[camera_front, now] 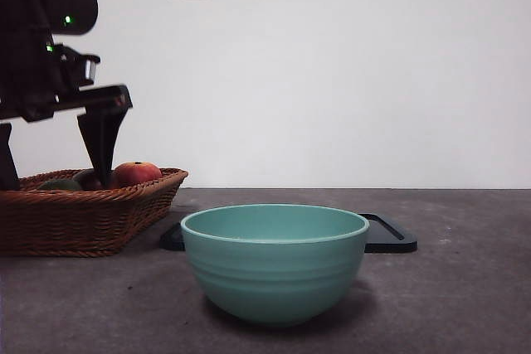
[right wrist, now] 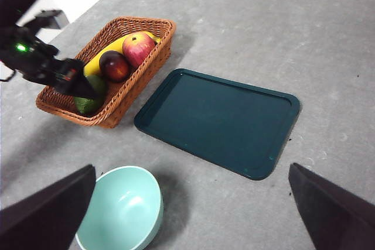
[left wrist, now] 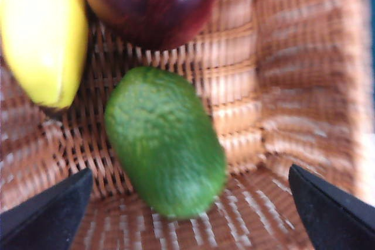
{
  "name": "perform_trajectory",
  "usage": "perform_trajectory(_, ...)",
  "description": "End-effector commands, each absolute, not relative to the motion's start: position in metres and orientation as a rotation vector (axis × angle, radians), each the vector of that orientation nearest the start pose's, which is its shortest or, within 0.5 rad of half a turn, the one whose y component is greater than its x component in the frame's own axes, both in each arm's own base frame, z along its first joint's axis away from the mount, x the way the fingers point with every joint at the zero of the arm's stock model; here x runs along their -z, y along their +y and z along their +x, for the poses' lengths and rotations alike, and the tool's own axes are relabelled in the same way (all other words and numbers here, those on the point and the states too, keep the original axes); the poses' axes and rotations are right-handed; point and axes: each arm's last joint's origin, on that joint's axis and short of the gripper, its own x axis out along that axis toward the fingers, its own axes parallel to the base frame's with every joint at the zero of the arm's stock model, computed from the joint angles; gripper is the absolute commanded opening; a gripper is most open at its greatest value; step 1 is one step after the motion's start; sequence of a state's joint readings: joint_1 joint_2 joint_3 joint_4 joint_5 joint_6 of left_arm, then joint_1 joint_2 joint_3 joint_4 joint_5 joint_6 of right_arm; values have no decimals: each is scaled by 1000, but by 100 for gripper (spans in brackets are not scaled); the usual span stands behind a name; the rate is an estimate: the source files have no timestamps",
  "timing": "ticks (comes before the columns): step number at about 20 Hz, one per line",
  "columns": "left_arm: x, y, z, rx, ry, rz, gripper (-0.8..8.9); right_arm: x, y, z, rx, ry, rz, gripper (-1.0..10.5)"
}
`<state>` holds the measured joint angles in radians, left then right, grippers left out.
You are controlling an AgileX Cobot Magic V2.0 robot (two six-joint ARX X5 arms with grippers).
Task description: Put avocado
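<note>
Avocado [left wrist: 165, 141], dark green oval with bumpy skin, lies on the floor of the brown woven wicker basket [camera_front: 91, 217] at the desk's left, beside a yellow banana [left wrist: 44, 33] and a dark red-purple round fruit [left wrist: 153, 1]. Left end effector [left wrist: 190, 215] hangs over the avocado, jaws spread wide and not touching it. Right end effector [right wrist: 190, 215], jaws apart and holding nothing, sits above the grey desk [right wrist: 328, 57] near the teal ceramic bowl [right wrist: 123, 209] and dark green rectangular tray [right wrist: 218, 122].
</note>
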<state>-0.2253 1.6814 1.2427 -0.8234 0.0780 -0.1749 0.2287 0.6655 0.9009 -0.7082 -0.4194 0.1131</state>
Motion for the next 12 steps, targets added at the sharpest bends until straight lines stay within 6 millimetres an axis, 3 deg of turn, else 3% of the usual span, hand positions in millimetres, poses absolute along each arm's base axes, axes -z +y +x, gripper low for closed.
perform_trajectory(1, -216, -76, 329, 142, 1283, -58, 529, -344, 39, 114, -613, 504, 164, 530)
perform_trajectory(10, -193, -68, 342, 112, 1312, -75, 518, -344, 39, 114, -613, 505, 164, 531)
perform_trajectory(12, -193, -67, 343, 110, 1306, -78, 397, -343, 39, 114, -613, 508, 164, 531)
